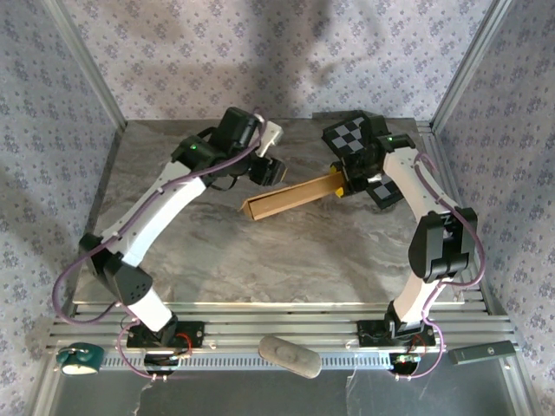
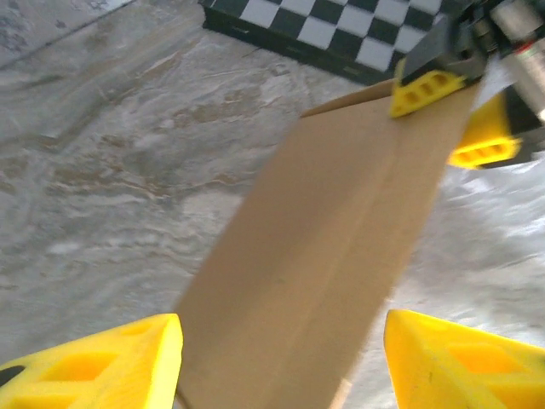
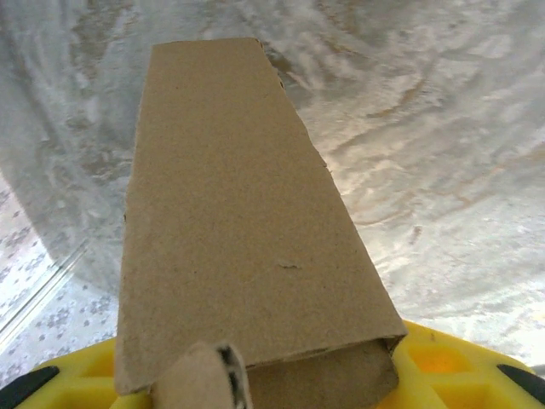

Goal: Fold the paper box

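The right gripper (image 1: 345, 184) pinches one end of the paper box (image 1: 290, 198). The left gripper (image 1: 270, 171) is spread wide at the other end, with a yellow finger on each side. The long brown box is over the middle of the grey stone-look table (image 1: 260, 260). A checkered board (image 1: 351, 136) lies behind it. Flowery walls (image 1: 217, 52) stand all around.

You are looking at two arms, the left arm (image 1: 160, 204) and the right arm (image 1: 414, 184), each wearing white shells between black joint housings. A purple cable (image 1: 59, 290) is running along each one, looping loose by the black bases (image 1: 163, 334). A small green light (image 1: 192, 147) is glowing near each wrist. The fingers (image 2: 94, 366) are showing bright yellow plastic with triangular cut-out pockets.
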You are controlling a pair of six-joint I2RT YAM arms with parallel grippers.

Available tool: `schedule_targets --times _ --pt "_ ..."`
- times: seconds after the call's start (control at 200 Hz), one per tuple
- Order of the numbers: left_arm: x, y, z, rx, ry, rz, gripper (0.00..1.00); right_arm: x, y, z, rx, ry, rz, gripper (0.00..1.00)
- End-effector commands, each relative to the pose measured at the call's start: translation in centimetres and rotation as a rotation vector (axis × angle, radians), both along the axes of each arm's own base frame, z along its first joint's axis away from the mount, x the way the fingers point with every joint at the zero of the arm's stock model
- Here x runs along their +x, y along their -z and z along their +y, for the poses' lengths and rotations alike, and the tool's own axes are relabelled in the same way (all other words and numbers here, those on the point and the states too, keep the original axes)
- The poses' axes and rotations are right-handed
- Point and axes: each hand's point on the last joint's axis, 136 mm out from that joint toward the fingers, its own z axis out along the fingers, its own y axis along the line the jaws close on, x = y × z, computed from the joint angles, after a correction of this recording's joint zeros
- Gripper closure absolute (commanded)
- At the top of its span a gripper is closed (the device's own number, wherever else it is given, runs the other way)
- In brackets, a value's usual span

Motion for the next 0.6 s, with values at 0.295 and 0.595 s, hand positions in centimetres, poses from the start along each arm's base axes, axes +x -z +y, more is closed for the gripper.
schedule_targets --times 0.295,0.595 --pt "-3.2 4.0 -4.3 0.236 0.354 -0.066 0.35 -0.9 0.1 -0.1 -0.001 0.009 0.094 0.51" --pt "-2.3 6.8 -4.5 0.381 0.321 -0.126 0.38 -0.3 0.6 0.5 0.007 0.017 0.109 0.5"
